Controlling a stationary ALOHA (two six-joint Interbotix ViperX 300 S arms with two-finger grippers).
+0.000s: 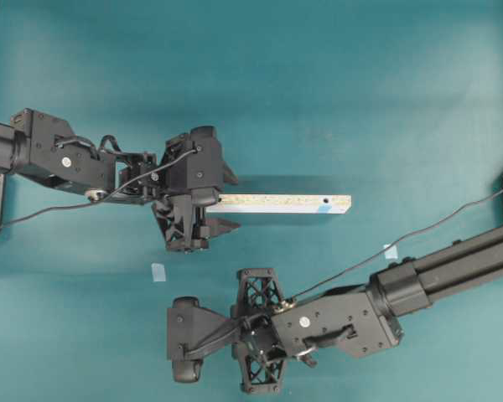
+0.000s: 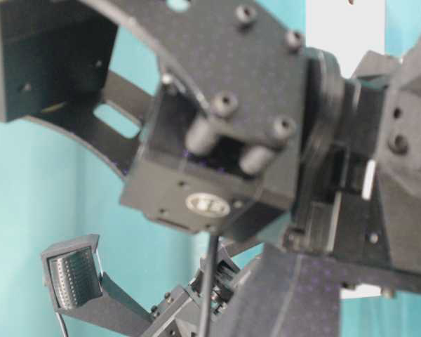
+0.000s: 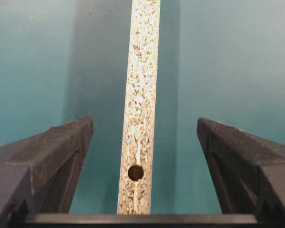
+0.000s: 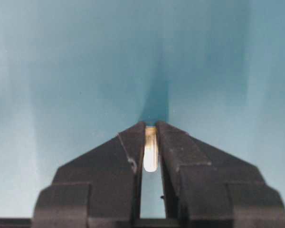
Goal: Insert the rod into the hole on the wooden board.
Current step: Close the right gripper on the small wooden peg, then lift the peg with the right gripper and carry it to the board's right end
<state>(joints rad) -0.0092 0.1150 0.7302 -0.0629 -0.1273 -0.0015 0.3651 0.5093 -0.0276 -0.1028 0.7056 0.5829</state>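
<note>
- While the right gripper (image 4: 150, 127) sits nearest the bottom edge of the overhead view, at about six o'clock, its jaws are pressed narrow onto the rod (image 4: 150, 154), a short cream peg standing between the two black tips in the right wrist view.
- From overhead that same right gripper (image 1: 184, 339) points toward nine o'clock, low over the teal bench (image 1: 360, 100), well apart from the wooden board (image 1: 277, 203).
- Just above it, at about ten o'clock from it, lies a small pale tape square (image 1: 158, 271); a second tape square (image 1: 391, 250) lies at three o'clock of centre, near the right arm.
- Farther up, the left gripper (image 1: 227, 201) has its jaws spread wide, one on either side of the board's near end, touching neither edge.
- In the left wrist view the left gripper's fingers (image 3: 61, 147) flank the speckled strip, with an unmarked dark hole (image 3: 136, 172) between them.
- Farthest along, toward three o'clock, the hole (image 1: 327, 202) with its blue mark sits near the board's other end.
</note>
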